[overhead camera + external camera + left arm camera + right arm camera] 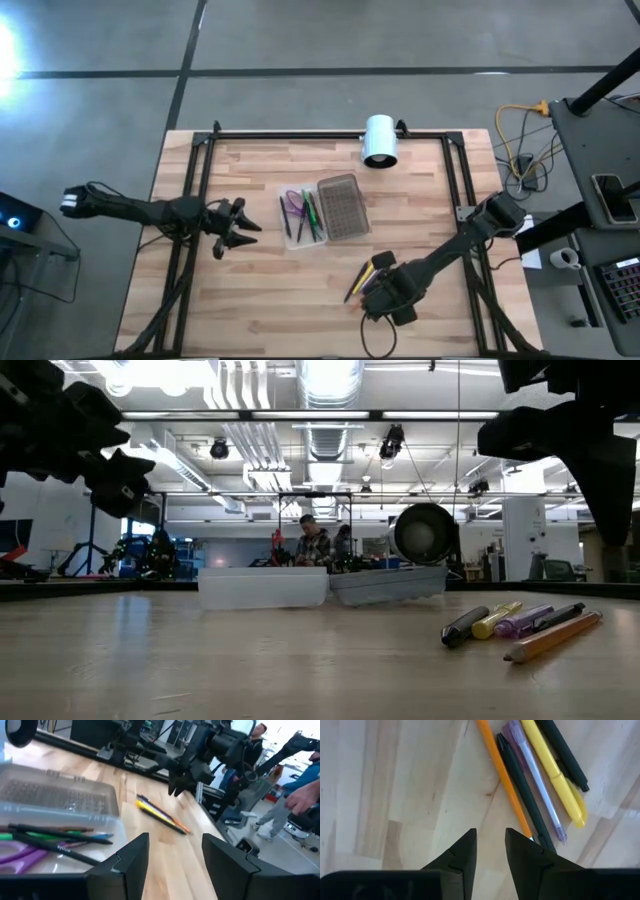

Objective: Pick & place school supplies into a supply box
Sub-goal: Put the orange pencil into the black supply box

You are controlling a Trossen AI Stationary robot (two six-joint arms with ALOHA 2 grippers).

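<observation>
Wooden worktop (260,290) holds the clear grey plastic supply box (322,212) with some pens and purple scissors (292,205) inside already, while five loose pens (540,775) wait under the empty, slightly parted right tool (490,851), and the left tool (236,228) hangs released beside the box.

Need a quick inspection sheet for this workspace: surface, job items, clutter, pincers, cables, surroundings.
Surface: wooden table in a black frame, bare at the front.
Job's things: supply box open mid-table, holding purple scissors and green and black pens; its dotted lid lies beside it. Loose pens (orange, black, purple, yellow) lie together near the right arm.
Clutter: white cylinder at the far edge.
Pincers: left pincer open, empty, beside the box; right pincer open, empty, over the loose pens.
Cables: yellow and white leads on the floor, right of the table.
Surroundings: workshop, people behind the table.
</observation>
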